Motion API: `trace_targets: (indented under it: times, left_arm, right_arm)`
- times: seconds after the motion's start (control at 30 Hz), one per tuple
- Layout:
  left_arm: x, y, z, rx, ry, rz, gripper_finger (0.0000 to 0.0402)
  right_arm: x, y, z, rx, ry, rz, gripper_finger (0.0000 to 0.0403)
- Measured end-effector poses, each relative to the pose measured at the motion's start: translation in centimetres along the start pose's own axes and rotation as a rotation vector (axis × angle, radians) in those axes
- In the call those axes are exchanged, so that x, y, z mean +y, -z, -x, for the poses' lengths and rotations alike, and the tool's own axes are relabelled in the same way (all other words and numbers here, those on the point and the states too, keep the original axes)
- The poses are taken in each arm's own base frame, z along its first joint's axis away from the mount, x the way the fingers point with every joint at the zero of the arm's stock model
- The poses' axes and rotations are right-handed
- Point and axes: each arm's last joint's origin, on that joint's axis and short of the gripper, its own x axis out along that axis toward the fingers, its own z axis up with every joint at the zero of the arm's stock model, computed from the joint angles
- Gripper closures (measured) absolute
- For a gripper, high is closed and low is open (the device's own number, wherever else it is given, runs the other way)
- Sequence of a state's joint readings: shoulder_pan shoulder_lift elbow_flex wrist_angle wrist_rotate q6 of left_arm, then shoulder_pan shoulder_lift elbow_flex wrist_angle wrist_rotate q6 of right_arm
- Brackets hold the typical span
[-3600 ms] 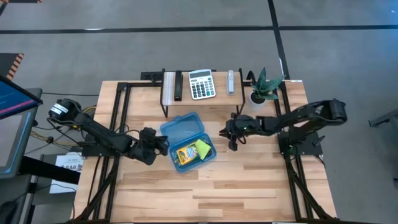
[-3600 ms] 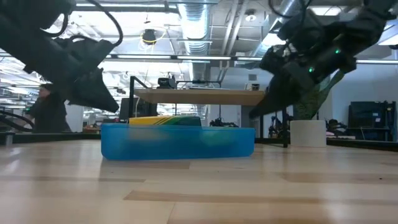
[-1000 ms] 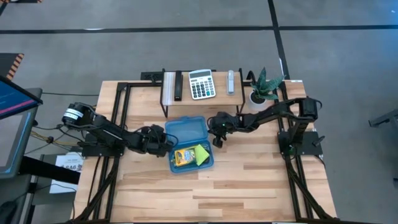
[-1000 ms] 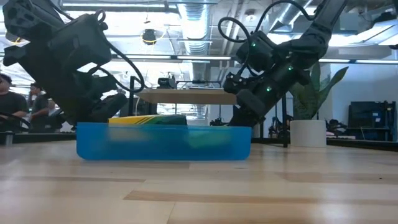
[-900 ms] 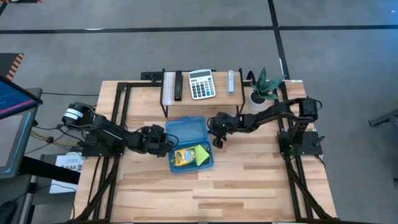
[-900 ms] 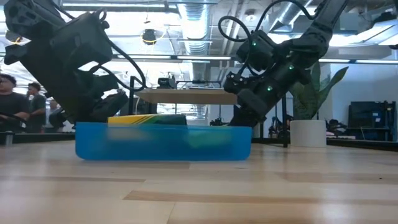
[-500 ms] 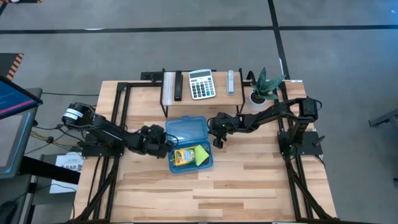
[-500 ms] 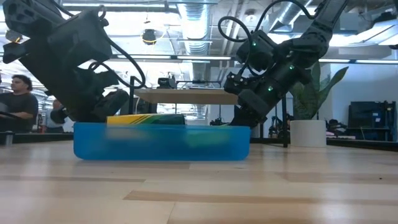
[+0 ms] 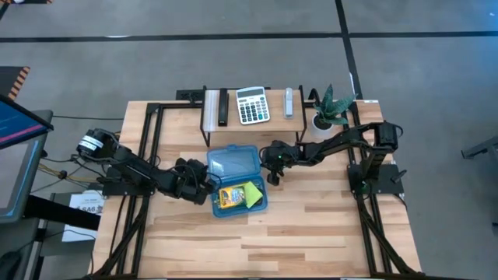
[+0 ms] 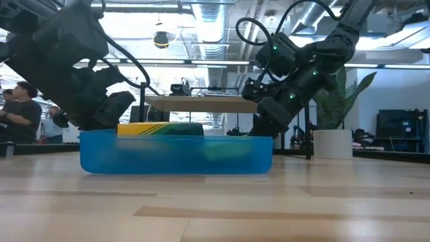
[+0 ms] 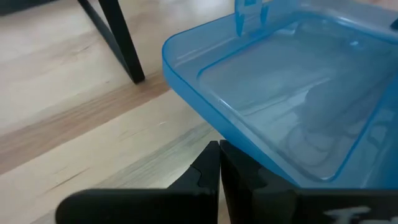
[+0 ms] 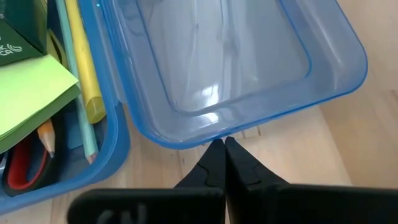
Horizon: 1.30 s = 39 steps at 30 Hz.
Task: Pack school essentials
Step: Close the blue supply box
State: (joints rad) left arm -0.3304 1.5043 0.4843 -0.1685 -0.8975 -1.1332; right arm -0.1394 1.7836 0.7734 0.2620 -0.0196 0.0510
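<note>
- Left gripper [image 9: 204,185] sits left of centre in the high view, fingers pressed together with nothing between them, tips at the left edge of the blue case lid [image 9: 231,163].
- Left wrist view: closed dark fingers [image 11: 219,177] point at the underside rim of the clear blue lid [image 11: 292,118]; latch tab [image 11: 250,14] shows at the upper centre.
- Right gripper [image 9: 270,173] is just right of the case in the high view, fingers also pinched together and holding nothing, tips at the lid's right edge.
- Right wrist view: shut fingertips [image 12: 222,158] meet the lid rim [image 12: 249,118] at the frame centre.
- Blue case base [image 9: 259,204] lies at table centre, open, lid hinged toward the shelf side.
- Inside the base: yellow-green crayon box [image 9: 229,195] on the left, lime-green sticky-note pad [image 9: 253,190] on the right.
- Right wrist view, left side: sticky-note pad [image 12: 31,99], yellow pencils [image 12: 84,68], a thin green pen [image 12: 76,118], red-handled scissors [image 12: 25,167] partly under the pad.
- Low view: blue case [image 10: 176,154] centre frame, both arms angled down at its 2 ends.
- Shelf at top centre holds a calculator [image 9: 252,104]; potted plant [image 9: 331,107] at the upper right of the table [image 9: 311,233].
- Person [image 10: 20,114] at the far left of the low view.
</note>
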Motion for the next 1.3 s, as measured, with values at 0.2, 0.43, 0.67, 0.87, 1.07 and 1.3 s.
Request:
trace_targets:
  times: [0.2,0.43,0.67,0.87,1.07,1.3]
  left_arm:
    - [-0.2,0.2,0.6,-0.057,0.003,-0.034,0.0401]
    - [-0.4,0.5,1.2,-0.117,0.008,-0.065,0.0401]
    - [-0.6,0.6,1.5,-0.129,0.015,-0.108,0.0401]
    - [-0.6,0.6,1.5,-0.127,0.014,-0.125,0.0401]
    - [-0.6,0.6,1.5,-0.129,0.015,-0.137,0.0401]
    - [-0.4,0.8,1.5,-0.071,0.030,-0.136,0.0401]
  right_arm:
    - [0.0,0.0,0.0,0.000,0.003,0.009,0.0398]
    - [0.0,0.0,0.0,0.001,0.004,0.030,0.0398]
    - [-0.1,0.2,0.0,0.031,0.047,0.059,0.0396]
    - [0.1,0.3,0.0,0.036,0.048,0.090,0.0398]
    - [0.1,0.2,0.0,0.027,0.047,0.097,0.0398]
    - [-0.7,0.7,0.1,0.084,0.121,0.095,0.0396]
